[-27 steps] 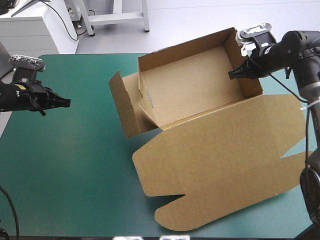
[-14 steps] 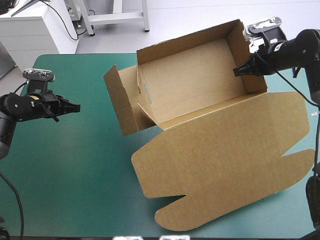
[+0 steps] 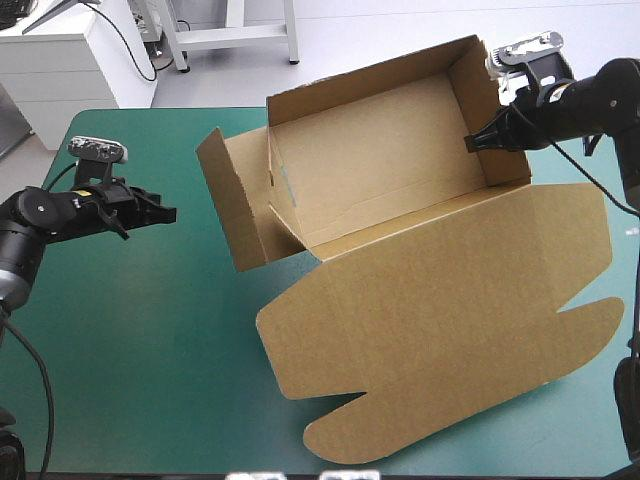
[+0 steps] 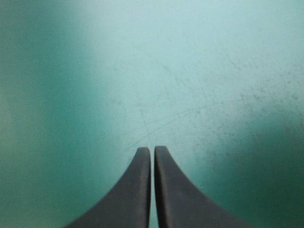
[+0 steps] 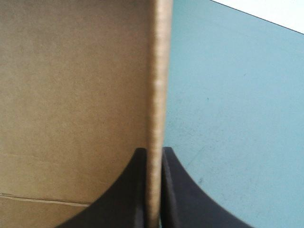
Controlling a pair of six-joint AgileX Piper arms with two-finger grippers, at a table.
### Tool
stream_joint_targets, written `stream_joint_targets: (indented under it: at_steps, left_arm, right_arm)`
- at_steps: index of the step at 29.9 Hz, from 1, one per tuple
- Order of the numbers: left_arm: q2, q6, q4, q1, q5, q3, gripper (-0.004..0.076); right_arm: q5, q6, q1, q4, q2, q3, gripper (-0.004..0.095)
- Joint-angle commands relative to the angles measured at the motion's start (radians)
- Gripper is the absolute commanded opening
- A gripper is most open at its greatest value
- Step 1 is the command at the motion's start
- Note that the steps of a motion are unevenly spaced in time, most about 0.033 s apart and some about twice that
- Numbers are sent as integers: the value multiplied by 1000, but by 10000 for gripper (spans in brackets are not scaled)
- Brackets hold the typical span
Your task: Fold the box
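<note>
Box (image 3: 430, 310): 1, brown board; 1 open tray at the far side, 1 lid panel lying flat on the near side, 1 flap standing at the tray's left end.
Table (image 3: 150, 350): 1, with 1 teal-green cover.
Arms: 2, namely left arm (image 3: 40, 215) and right arm (image 3: 600, 95).
Black fingers: 4, in 2 pairs, namely left fingers (image 4: 135, 194) and right fingers (image 5: 183, 194).

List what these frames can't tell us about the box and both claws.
- High view: the right claw tips are too small to show how they pinch the box; only the right wrist view shows that.
- Right wrist view: the gripped wall fills the left half of the picture, and the rest of the box is cut off.
- Left wrist view: the left claw faces only the teal-green cover, with the box out of view.
- High view: the cover under the box is hidden.
</note>
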Motion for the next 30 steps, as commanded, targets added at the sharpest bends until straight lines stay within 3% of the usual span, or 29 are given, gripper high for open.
stream_joint_targets:
  at_steps: [1,9,19,30]
  left_arm:
    - [-9,118,-166,2,-38,-26,8]
    - [35,160,-291,2,0,-26,8]
    - [60,448,-755,2,372,-26,8]
    - [61,445,-915,2,581,-26,8]
  right_arm:
    - [-3,-4,-8,46,-62,-35,-21]
    - [-3,-5,-8,81,-85,-35,-21]
    - [-5,0,-8,79,-85,-35,-21]
    - [-63,61,-8,79,-74,-35,-17]
